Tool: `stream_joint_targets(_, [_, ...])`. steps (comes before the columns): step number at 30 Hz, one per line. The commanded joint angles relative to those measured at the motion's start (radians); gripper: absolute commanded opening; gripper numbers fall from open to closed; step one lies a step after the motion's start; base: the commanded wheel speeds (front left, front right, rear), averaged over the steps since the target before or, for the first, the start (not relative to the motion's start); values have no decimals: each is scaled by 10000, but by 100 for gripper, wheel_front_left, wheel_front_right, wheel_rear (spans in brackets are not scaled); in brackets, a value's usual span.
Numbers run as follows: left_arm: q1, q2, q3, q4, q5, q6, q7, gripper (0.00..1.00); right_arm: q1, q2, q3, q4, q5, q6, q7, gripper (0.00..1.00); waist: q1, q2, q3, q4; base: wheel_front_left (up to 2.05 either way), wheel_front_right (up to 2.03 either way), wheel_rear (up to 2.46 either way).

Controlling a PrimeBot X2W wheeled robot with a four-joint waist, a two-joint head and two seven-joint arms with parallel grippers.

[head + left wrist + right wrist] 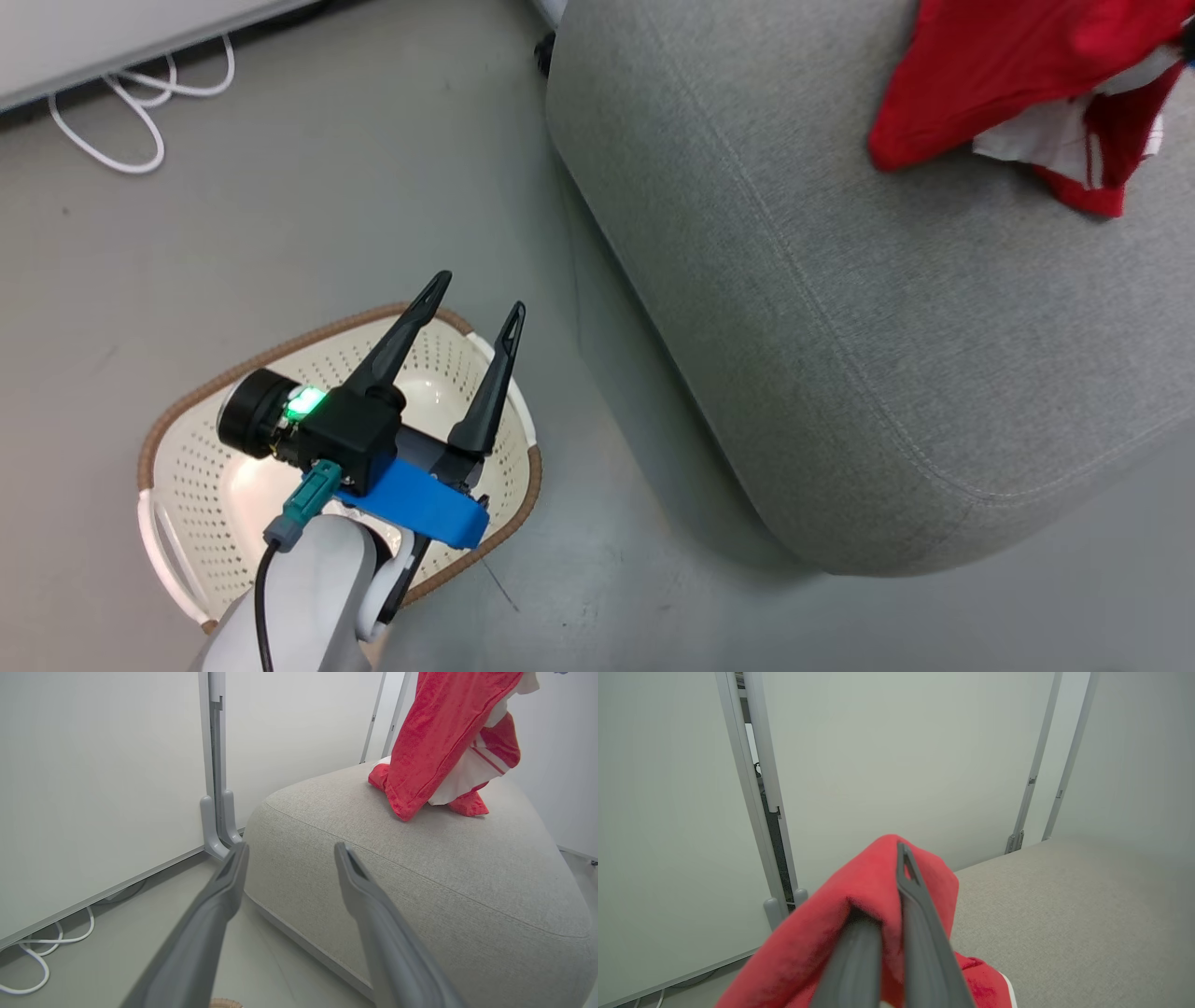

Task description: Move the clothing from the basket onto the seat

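We see our left gripper (480, 291) hanging above the basket (191, 467), its two dark fingers spread wide with nothing between them; they point toward the near corner of the seat (840, 327). The basket stands on the grey floor (327, 205), just beside that rounded corner and not touching it; its brown rim and perforated cream wall show around our left wrist.

Our right gripper (887, 882) has its fingers pressed together, pinching a fold of the clothing (990, 75); in the right wrist view the red fabric drapes over one finger and falls away below both. From the left wrist view the clothing hangs down from above in a long red sweep with white trim; its lower end touches the top of the seat, with more red and white-striped fabric bunched behind it; we cannot tell one garment from the other.

A white cable (140, 103) loops on the floor along the foot of a pale wall panel (93, 788), well apart from the basket.
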Motion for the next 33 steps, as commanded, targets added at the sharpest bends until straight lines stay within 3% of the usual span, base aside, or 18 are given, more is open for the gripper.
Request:
stream_joint_targets(1, [-264, 91, -35, -116, 84, -19, -48, 100, -275, -244, -248, 41, -104, 3, -55, 0, -2, 0, 985, 420, 0, 0, 0])
stream_joint_targets(7, [-823, 230, -46, -688, 268, -19, -46, 100, -746, -840, -1573, 221, -489, 5, -368, 0, -2, 0, 2204, 669, 0, 0, 0])
stream_joint_targets(12, [-1308, 426, -253, -909, 386, -19, -48, 100, -129, -651, -1970, 491, -1029, 3, -602, 0, -2, 0, 2904, 792, 0, 0, 0])
stream_joint_targets(24, [-1608, 338, -190, -877, 343, -19, -48, 100, 574, -455, -2680, 739, -1388, 3, -699, 0, -2, 0, 2796, 1019, 0, 0, 0])
stream_joint_targets(25, [-1536, 305, -150, -874, 330, -19, -49, 100, 632, -439, -2698, 707, -1417, 3, -700, 21, -2, 0, 2726, 1032, 0, 0, 0])
stream_joint_targets(28, [-1363, 164, -11, -833, 306, -19, -48, 100, 835, -458, -2584, 583, -1525, 3, -701, 100, -2, 0, 2430, 1113, 0, 0, 0])
stream_joint_targets(33, [-984, -176, 133, -670, 155, -19, -48, 100, 1373, -511, -2221, 358, -1728, 3, -701, 100, -2, 0, 1643, 1347, 0, 0, 0])
